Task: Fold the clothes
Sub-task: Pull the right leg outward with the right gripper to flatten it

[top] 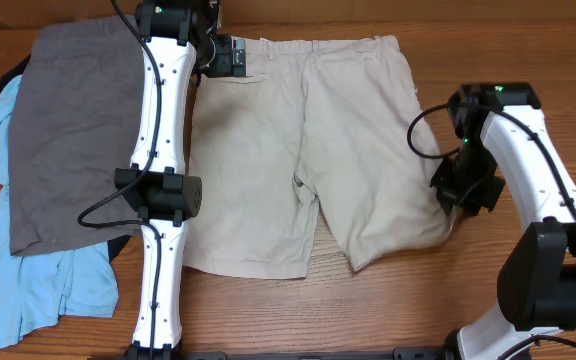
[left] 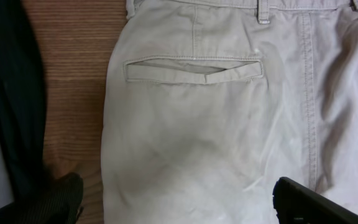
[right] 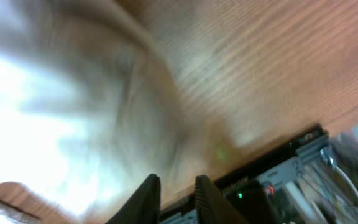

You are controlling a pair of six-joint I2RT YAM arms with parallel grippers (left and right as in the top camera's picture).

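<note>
Lying at far left: grey garment (top: pixel 68 130) over light-blue garment (top: pixel 28 290). Lying flat at table (top: pixel 368 320) centre: khaki shorts (top: pixel 268 150). Hovering over waistband, near back pocket (left: pixel 194 70): left gripper (top: pixel 233 57), spread wide. Hovering at right leg's outer edge: right gripper (right: pixel 178 196), narrowly parted; view blurred.

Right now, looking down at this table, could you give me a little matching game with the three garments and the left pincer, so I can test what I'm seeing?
Things:
1. beige shorts
2. grey garment
3. light-blue garment
4. left pincer

Descriptions:
A. partly covered by another garment
B. spread out flat, back pocket showing
C. wide open, by the waistband end of the shorts
D. lying on top of the blue one

Pairs: 1-B, 2-D, 3-A, 4-C
</note>
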